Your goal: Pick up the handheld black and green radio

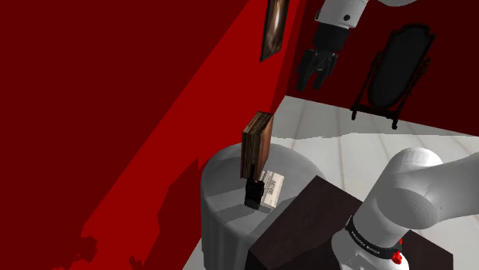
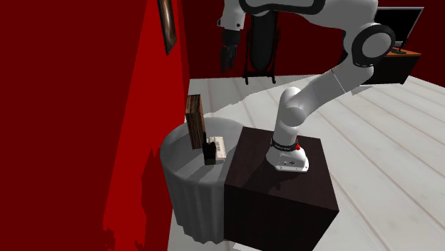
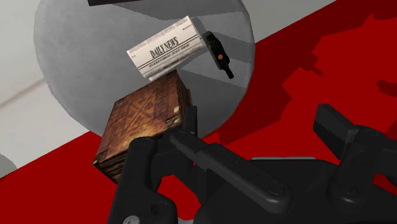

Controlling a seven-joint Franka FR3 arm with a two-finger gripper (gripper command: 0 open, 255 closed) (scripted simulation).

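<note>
Now, the red wall (image 1: 115, 115) is seen across the shoulder view's left, with a framed picture (image 1: 273, 27) hung high on it. The white Franka arm (image 2: 335, 68) is arched up from its dark box stand (image 2: 278, 207) and out over the table. The round table (image 1: 222, 222), draped in grey cloth, is set just beside the stand and close to the wall. A dark standing mirror (image 1: 399, 69) is placed well back on the pale plank floor (image 2: 385, 142), and a television (image 2: 396, 25) is caught at the second exterior view's upper right.

On the table, a carved brown wooden box (image 3: 146, 121) is stood upright on a narrow side, toward the wall edge. A folded newspaper (image 3: 165, 49), headed DAILY NEWS, is laid flat next to it.

And the handheld radio (image 3: 217, 54) is found right against the newspaper's end, at that paper's left in the shoulder view. It is black, with a small orange spot on its face and a thin stub projecting from one end.

The jaws are held high above the table, well apart from the radio. They are spread wide in the wrist view: nothing is gripped, and nothing lies between the fingers (image 3: 340, 133).
</note>
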